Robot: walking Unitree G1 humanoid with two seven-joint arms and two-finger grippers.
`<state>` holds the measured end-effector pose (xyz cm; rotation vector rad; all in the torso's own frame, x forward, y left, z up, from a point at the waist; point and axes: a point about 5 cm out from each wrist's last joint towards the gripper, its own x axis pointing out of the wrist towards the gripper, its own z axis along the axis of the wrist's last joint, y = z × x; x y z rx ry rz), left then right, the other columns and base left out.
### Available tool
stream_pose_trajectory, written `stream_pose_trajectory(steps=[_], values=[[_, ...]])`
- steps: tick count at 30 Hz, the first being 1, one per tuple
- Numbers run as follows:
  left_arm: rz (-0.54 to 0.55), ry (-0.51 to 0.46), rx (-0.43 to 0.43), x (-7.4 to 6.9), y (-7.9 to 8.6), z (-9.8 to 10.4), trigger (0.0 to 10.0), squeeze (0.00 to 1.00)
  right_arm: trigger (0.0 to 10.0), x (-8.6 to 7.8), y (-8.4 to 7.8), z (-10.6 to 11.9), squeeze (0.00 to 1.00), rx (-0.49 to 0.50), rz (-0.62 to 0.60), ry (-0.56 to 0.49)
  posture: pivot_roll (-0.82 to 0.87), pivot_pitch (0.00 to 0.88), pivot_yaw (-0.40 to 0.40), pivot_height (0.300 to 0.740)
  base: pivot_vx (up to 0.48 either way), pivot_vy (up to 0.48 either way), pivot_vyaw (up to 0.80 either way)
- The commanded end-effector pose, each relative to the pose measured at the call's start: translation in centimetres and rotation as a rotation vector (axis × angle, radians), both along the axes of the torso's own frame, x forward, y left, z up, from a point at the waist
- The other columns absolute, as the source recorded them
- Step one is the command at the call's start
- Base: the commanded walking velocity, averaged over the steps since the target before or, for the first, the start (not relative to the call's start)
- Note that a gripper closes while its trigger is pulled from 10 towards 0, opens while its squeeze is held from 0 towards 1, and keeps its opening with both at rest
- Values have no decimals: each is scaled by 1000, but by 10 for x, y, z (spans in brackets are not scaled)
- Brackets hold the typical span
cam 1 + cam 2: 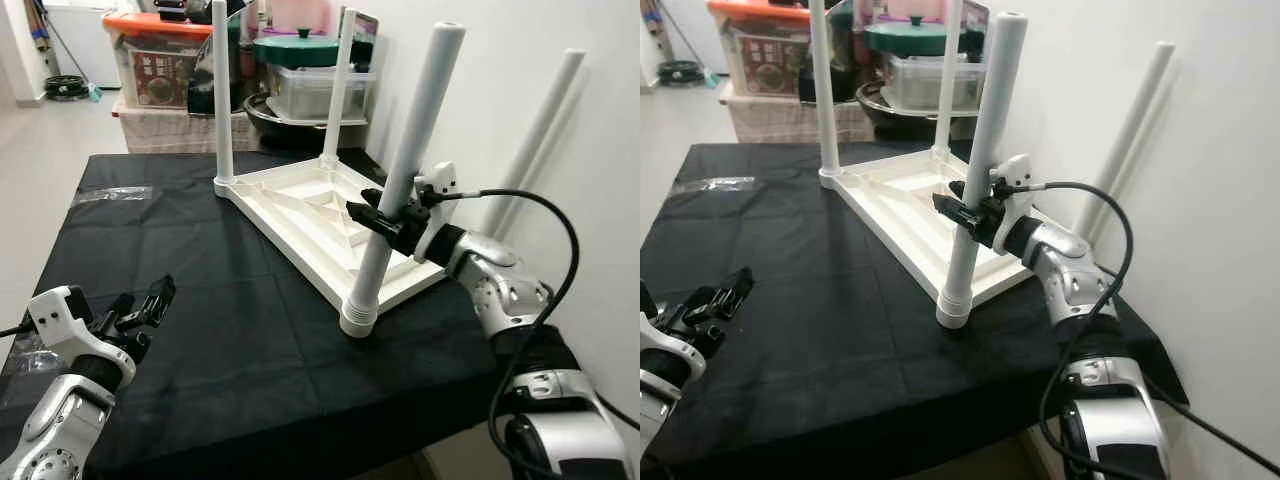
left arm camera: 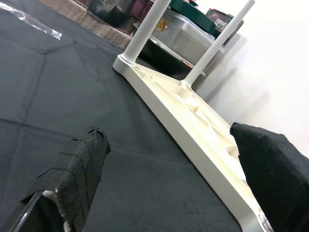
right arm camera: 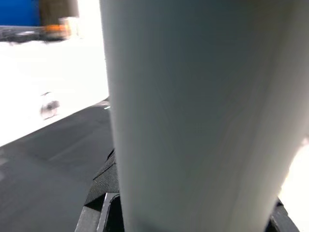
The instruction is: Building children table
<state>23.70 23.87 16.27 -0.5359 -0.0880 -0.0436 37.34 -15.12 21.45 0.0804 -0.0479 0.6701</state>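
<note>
- On the worktop (image 1: 180,300), black cloth over it, the white tabletop (image 1: 320,215) lies upside down toward the far right corner, ribbed underside up.
- Three legs stand in corner sockets: two far legs (image 1: 221,95) upright, the near leg (image 1: 405,170) at the near left corner leaning slightly.
- Fourth leg (image 1: 535,135) stands in the near right corner socket, by the wall.
- Right tool (image 1: 385,222) is clamped around the near leg about halfway up; the right wrist view has the white tube hard against the black fingers.
- Left tool (image 1: 140,305) hovers over the near left corner, fingers (image 2: 79,166) spread apart, holding nothing, well apart from the tabletop.
- Handling, my read: hollow plastic, light and stiff, smooth round tubes so slippery under a side grip. Grip mid-shaft to steer, push straight down along the axis to seat; side load risks levering the socket or sliding the whole piece on the cloth.
- Tabletop probably needs bracing at its near edge by the left tool while the leg is seated.
- Clutter of storage boxes (image 1: 155,55) sits beyond the far edge.
</note>
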Motion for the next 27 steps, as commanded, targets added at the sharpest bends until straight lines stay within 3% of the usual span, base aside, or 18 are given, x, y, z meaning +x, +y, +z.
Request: stream_pose_trajectory(steps=[1, 4, 5, 11, 15, 18, 20, 27], values=[[-5, 7, -7, 0, -1, -1, 10000, 0, 0, -9, 1, -66, 0, -84, -147, 257, -10, 0, -89, 740, 0, 0, 0], [-2, 7, -10, 0, -1, -1, 10000, 0, 0, -13, 3, -77, 0, -117, -237, 300, -10, 0, -90, 740, 0, 0, 0], [0, 9, -14, 0, -1, -2, 10000, 0, 0, -22, 16, -90, 0, -204, -300, 321, -17, 0, -84, 740, 0, 0, 0], [-5, 11, -17, 1, -3, -3, 10000, 0, 0, -27, 42, -104, 0, -257, -315, 401, -24, 0, -85, 740, 0, 0, 0], [-3, 6, -21, 3, -3, -2, 10000, 0, 0, -24, 55, -112, 0, -325, -419, 434, -24, 0, -96, 740, 0, 0, 0], [1, 5, -25, 3, -4, -2, 10000, 0, 0, -24, 56, -117, 0, -313, -482, 473, -18, 0, -104, 740, 0, 0, 0], [7, 6, -30, 1, -5, -4, 10000, 0, 0, -26, 55, -126, 0, -263, -606, 570, -12, 0, -113, 740, 0, 0, 0], [17, 7, -34, -1, -3, -4, 10000, 0, 0, -30, 55, -132, 0, -198, -687, 645, -12, 0, -115, 740, 0, 0, 0]])
